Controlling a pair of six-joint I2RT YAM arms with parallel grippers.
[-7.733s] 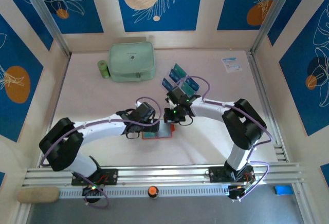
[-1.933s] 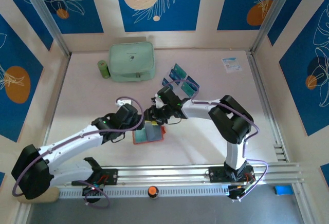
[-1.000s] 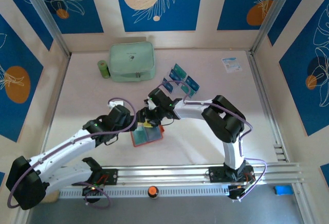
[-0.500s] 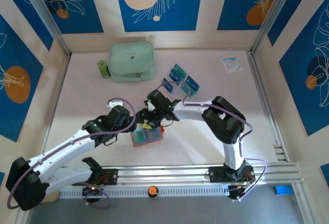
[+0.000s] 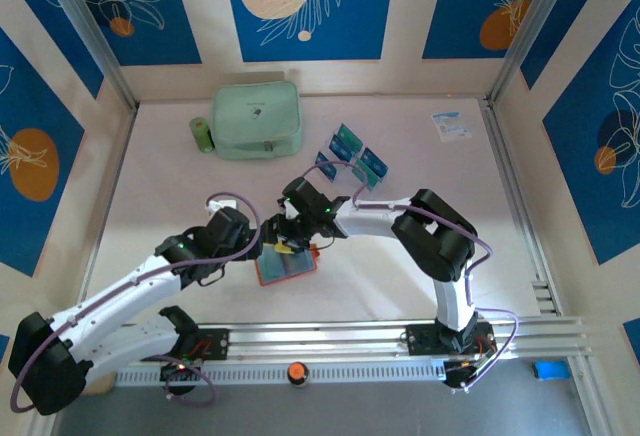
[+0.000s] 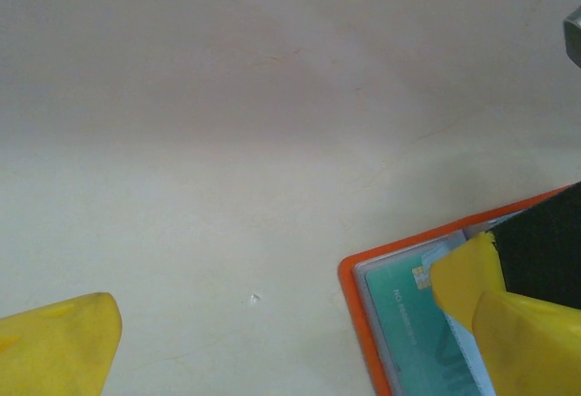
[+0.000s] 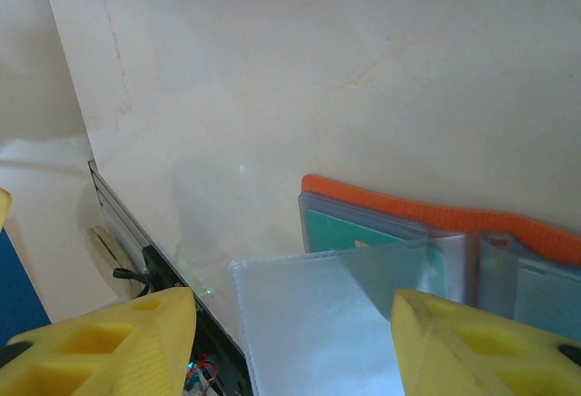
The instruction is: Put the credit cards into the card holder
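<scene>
The left tool stands wide open and empty, one yellow finger overlapping the open orange card holder, which the frame cuts off. A teal card sits in its pocket; the pale lettering on it is too blurred to read. The right tool has its fingers apart with a clear sleeve between them; whether they pinch it I cannot tell. From above, both tools meet over the card holder on the table. The other cards stand just behind, and a leaflet far right carries print too small to read.

Bright, even light — wrist views soft-focused
</scene>
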